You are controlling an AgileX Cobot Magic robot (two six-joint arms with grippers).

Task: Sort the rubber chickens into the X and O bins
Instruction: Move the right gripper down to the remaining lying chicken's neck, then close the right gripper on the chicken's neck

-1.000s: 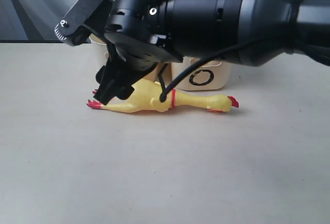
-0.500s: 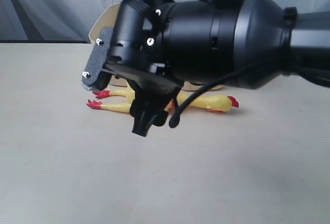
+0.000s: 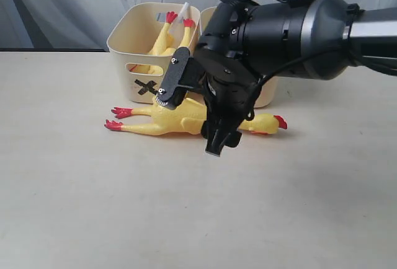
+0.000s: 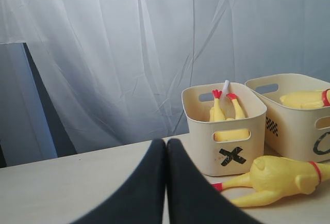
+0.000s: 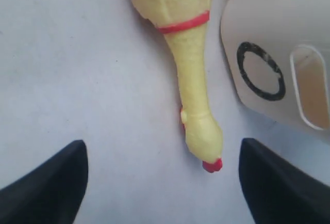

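Chicken (image 3: 180,119) crosswise, head by O bin (image 5: 273,53)

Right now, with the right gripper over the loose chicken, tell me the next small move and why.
Probably lower the right gripper straight down. Its fingers are open and apart from the rubber chicken, whose neck and head lie between them on the table, close by the O bin. Dropping should bring the fingers around the neck for closing.

Pale tabletop (image 3: 74,207) before a white curtain (image 4: 129,38).
Surface matte beige, evenly lit; cloth wrinkled and translucent, a grey-blue panel (image 4: 20,105) beside it.
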